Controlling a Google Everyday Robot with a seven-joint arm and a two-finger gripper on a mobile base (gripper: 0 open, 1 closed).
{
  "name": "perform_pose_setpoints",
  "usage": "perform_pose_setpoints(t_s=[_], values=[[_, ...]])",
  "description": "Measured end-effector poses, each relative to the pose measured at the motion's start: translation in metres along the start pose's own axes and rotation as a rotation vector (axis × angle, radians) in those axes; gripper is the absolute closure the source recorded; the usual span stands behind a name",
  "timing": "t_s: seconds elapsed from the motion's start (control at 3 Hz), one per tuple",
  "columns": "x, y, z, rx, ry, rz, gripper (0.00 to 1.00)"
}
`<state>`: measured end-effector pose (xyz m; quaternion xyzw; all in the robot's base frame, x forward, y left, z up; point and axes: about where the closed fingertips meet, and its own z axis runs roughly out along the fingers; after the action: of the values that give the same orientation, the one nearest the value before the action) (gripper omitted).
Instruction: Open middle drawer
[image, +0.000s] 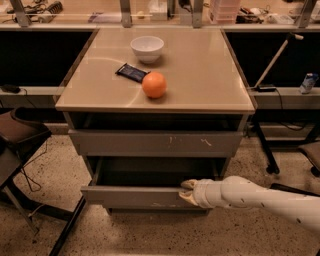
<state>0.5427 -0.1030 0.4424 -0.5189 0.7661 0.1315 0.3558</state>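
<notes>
Gripper: gripper (188, 192) sat low, below the counter's (200, 75) front edge, toward its right front corner.
Gripper opening: narrow; one finger (189, 184) behind the drawer front's top edge, the other against its face, clenched on the panel.
Gripper contact: right end of the middle drawer (130, 196).
Arm: white arm (260, 197) entered from the right.
Middle drawer position: beneath the scratched drawer front (150, 142), standing partly open, its front jutting forward of the counter's front edge.
Middle drawer look: plain grey, handleless, faint scuffs on lower edge; dark interior visible behind.
Counter top: white bowl (147, 48) near back edge; orange (154, 85) and dark packet (131, 72) mid-counter.
</notes>
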Motion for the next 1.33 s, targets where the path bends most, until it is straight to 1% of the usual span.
perform_pose_setpoints(t_s=[0.33,0.67,1.0,1.33], values=[[-0.003,-0.001,-0.003,0.0,0.0,0.0,1.0],[0.002,0.011,-0.01,-0.011,-0.003,-0.007,1.0],[0.002,0.011,-0.01,-0.011,-0.003,-0.007,1.0],[0.008,0.027,-0.014,-0.042,0.015,-0.036,1.0]])
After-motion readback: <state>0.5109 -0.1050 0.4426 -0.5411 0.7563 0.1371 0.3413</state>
